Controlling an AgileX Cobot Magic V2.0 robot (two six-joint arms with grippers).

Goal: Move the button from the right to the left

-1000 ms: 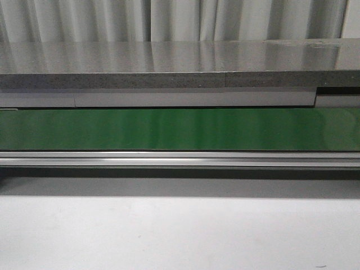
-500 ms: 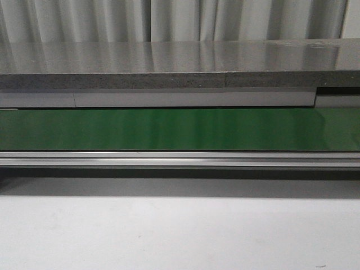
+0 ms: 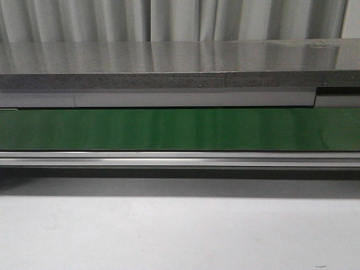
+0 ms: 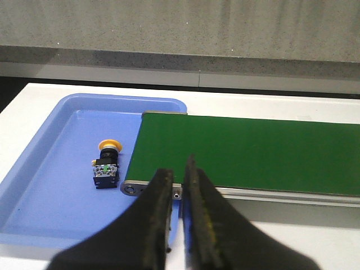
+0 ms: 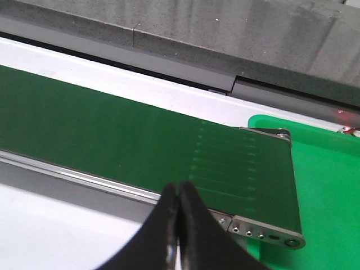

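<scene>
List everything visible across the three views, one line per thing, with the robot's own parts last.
button: one, orange-yellow cap on black body, lying in the blue tray beside the belt's end
blue tray: one, blue, at one end of the belt
green tray: one, green, at the other end of the belt
conveyor belt: one, dark green with silver rails, across the table
table: one, white, under the belt
counter: one, speckled grey, behind the belt
left claw: one, black, fingers nearly together, empty
right claw: one, black, shut, empty
</scene>
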